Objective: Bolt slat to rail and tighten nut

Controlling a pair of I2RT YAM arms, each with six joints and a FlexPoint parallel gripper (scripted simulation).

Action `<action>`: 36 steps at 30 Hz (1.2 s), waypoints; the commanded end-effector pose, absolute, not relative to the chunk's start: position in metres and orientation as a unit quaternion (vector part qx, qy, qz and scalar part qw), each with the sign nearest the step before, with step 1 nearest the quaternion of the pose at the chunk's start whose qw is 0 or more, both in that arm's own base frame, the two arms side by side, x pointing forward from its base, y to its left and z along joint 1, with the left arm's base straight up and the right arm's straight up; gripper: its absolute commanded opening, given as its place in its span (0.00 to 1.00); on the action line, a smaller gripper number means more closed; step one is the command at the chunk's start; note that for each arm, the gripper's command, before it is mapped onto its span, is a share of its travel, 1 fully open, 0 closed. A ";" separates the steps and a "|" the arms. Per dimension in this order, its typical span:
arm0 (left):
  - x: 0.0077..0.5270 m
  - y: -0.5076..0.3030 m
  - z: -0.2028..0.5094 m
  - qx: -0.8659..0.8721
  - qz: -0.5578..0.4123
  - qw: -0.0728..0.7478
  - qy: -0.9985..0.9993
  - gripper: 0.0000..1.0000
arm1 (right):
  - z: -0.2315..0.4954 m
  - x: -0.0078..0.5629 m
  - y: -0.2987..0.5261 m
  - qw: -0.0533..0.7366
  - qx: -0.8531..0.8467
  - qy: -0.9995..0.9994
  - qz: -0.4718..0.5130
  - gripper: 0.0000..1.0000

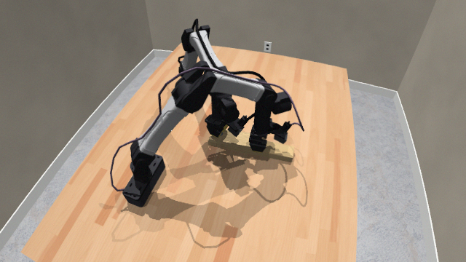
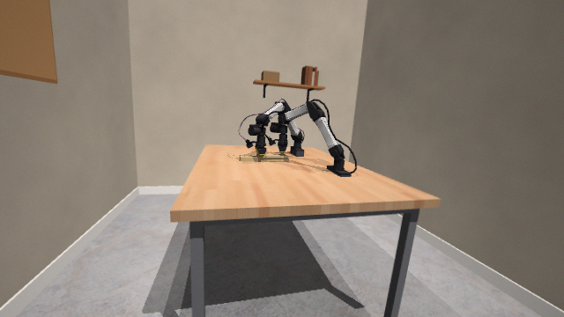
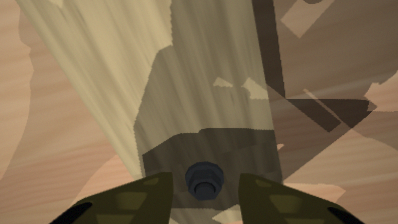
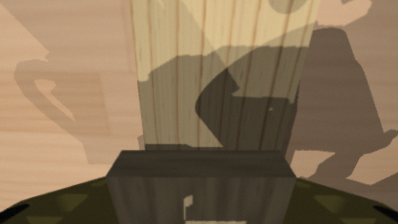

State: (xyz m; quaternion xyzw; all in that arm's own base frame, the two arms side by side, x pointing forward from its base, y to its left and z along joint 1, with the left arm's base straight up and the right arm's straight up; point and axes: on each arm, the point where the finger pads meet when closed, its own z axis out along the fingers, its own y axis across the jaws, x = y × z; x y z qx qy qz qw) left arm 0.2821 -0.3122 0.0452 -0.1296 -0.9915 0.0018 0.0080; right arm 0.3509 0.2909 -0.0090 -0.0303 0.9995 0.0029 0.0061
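Observation:
The pale wooden slat (image 1: 238,139) (image 3: 220,110) lies along the rail (image 1: 287,152) (image 4: 175,30), which extends beyond it. Near the slat's end, a dark nut (image 3: 204,172) surrounds the bolt (image 3: 204,191), whose tip shows. My left gripper (image 1: 218,135) (image 2: 282,151) (image 3: 205,181) is open, with its fingers on either side of the nut and visible gaps beside it. My right gripper (image 1: 258,148) (image 2: 261,152) (image 4: 200,182) is shut on the slat's other end, which appears as a shaded block in the right wrist view. The contact beneath the nut is hidden.
Both arms stand on the wooden table (image 1: 309,218) (image 2: 247,189), with their forearms close together above the wood. Cables loop around them. A shelf (image 2: 288,84) is on the wall behind.

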 end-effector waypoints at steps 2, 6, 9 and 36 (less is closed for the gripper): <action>0.287 -0.314 0.067 0.074 0.011 -0.006 -0.997 0.36 | -0.004 0.354 0.292 0.013 -0.030 0.999 0.007 0.67; 0.286 -0.314 0.067 0.189 0.012 -0.007 -0.982 0.36 | -0.004 0.354 0.292 0.013 -0.030 0.999 0.007 0.67; 0.286 -0.314 0.067 0.203 0.013 -0.008 -0.979 0.36 | -0.004 0.354 0.292 0.013 -0.030 0.999 0.007 0.67; 0.286 -0.314 0.067 0.203 0.013 -0.008 -0.979 0.36 | -0.004 0.354 0.292 0.013 -0.030 0.999 0.007 0.67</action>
